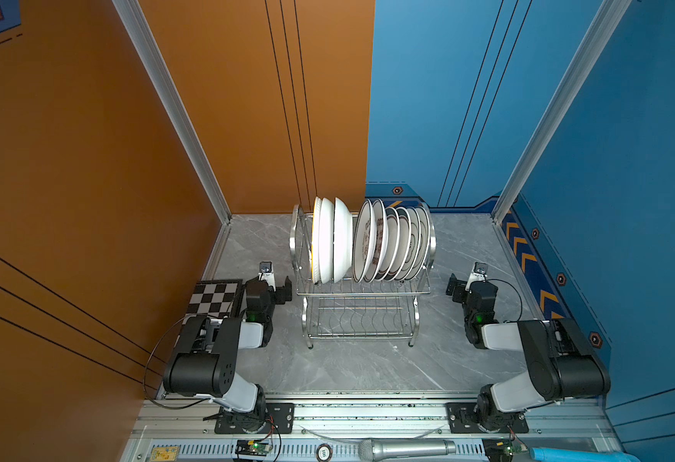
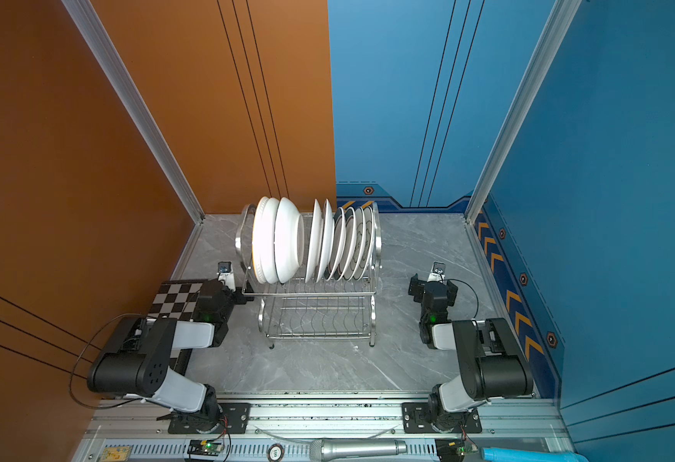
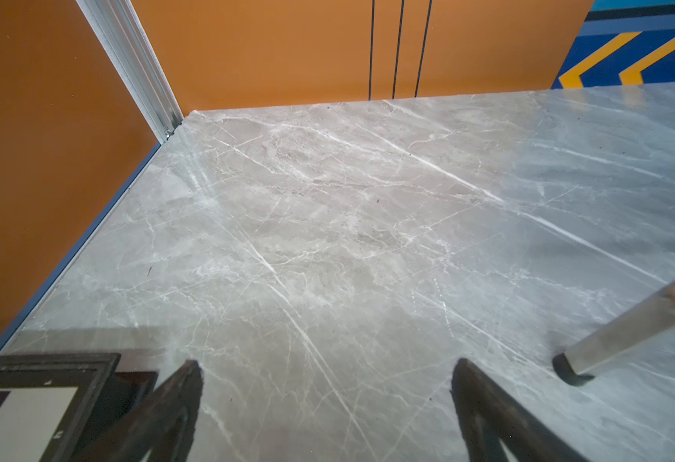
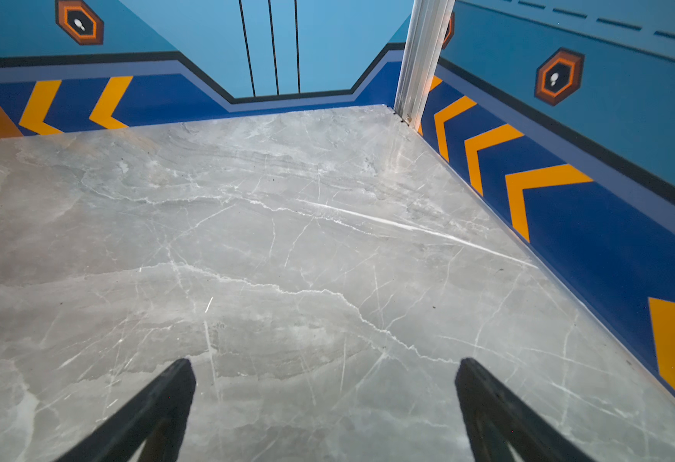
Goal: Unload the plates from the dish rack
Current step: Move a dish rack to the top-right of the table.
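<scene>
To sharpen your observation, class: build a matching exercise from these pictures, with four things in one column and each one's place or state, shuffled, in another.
Column A
1. plates
2. chequered board
3. microphone
4. right gripper

Column B
a. open and empty
b. lying on the front rail
c. standing on edge in the dish rack, upper tier
d. flat, beside the orange wall

Pairs: 1-c; 2-d; 3-b; 4-a

I'm looking at a grey marble tabletop (image 1: 348,368), walled on three sides. The dish rack (image 1: 364,294) stands on it toward the far middle. In the left wrist view, one dark-capped rack leg (image 3: 624,332) rests on the marble. A chequered board (image 1: 216,298) lies flat by the left wall, apart from the rack.
</scene>
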